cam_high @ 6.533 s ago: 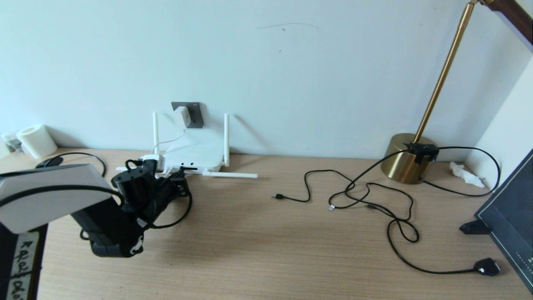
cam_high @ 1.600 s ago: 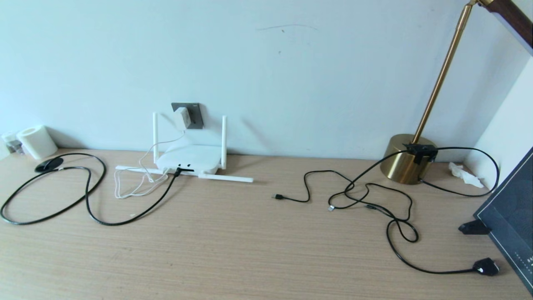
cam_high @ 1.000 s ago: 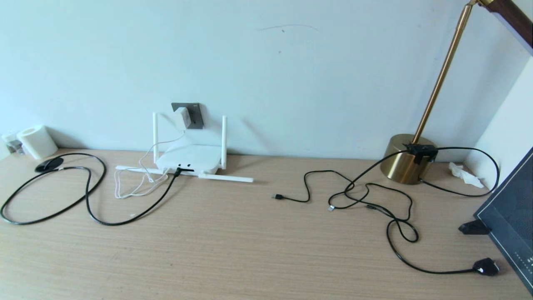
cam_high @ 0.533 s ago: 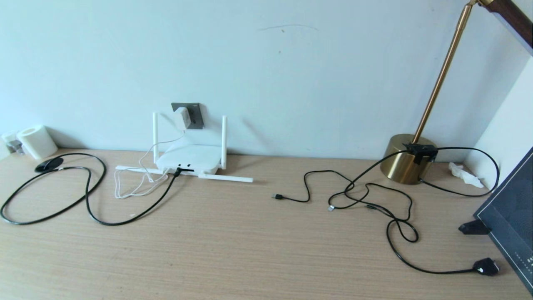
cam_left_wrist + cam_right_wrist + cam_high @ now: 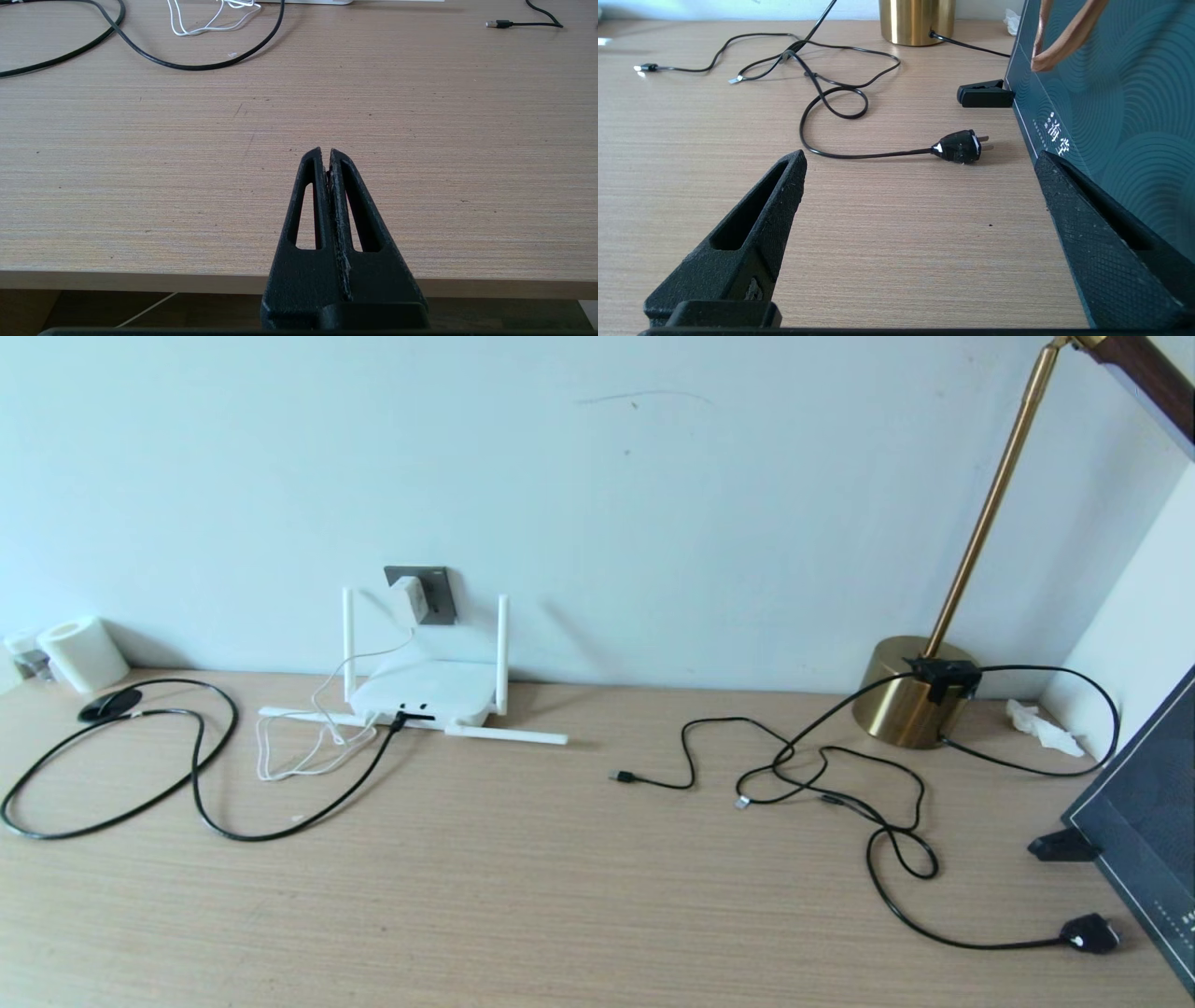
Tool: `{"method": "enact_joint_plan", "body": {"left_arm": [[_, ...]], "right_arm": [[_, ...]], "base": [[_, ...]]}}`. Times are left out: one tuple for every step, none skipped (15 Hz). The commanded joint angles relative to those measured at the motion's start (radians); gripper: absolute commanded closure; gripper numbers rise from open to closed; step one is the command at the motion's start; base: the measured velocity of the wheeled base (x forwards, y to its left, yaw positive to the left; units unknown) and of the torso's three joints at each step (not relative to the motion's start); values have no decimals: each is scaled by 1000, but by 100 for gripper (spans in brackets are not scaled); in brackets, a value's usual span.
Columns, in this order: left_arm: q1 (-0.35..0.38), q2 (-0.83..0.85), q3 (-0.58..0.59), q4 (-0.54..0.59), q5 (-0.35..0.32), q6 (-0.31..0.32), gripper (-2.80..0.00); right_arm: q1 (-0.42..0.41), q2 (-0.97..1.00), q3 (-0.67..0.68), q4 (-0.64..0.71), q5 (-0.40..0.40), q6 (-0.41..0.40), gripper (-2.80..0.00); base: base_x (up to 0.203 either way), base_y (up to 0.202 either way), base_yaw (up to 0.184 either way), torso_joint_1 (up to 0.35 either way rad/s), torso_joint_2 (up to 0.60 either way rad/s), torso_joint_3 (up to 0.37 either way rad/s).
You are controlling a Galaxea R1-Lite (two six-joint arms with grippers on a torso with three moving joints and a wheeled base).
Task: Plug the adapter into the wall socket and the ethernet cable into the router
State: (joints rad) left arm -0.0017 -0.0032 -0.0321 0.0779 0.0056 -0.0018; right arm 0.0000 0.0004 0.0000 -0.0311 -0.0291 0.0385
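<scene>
a: where do we stand? nearest first.

b: our left gripper sits at the near edge of the desk, fingers pressed together on nothing. our right gripper is parked the same way further right, fingers spread wide and empty, a black mains plug lying just ahead of it.

a: and the ethernet cable?

b: well ahead of the left gripper, the ethernet cable loops over the desk and its end meets the dark ports on the router. we judge it seated, though we can't confirm how deep it sits.

a: the adapter?

b: farther still, beyond the router, the adapter sits on the wall socket, its thin white cord trailing down to the desk. it looks plugged in.

a: so both steps look done?

b: we think so; nothing seems left but checking.

a: any containers?

b: a dark blue carrier bag at the right, its contents hidden.
</scene>
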Motion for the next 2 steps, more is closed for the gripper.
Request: {"method": "enact_joint_plan", "body": {"left_arm": [[0, 2, 0, 0, 1, 0, 0], [0, 2, 0, 0, 1, -1, 0]], "right_arm": [[0, 0, 11, -1, 0, 1, -280], [0, 0, 11, -1, 0, 1, -280]], "base": [[0, 0, 0, 0, 0, 0], [0, 0, 0, 0, 0, 0]]}}
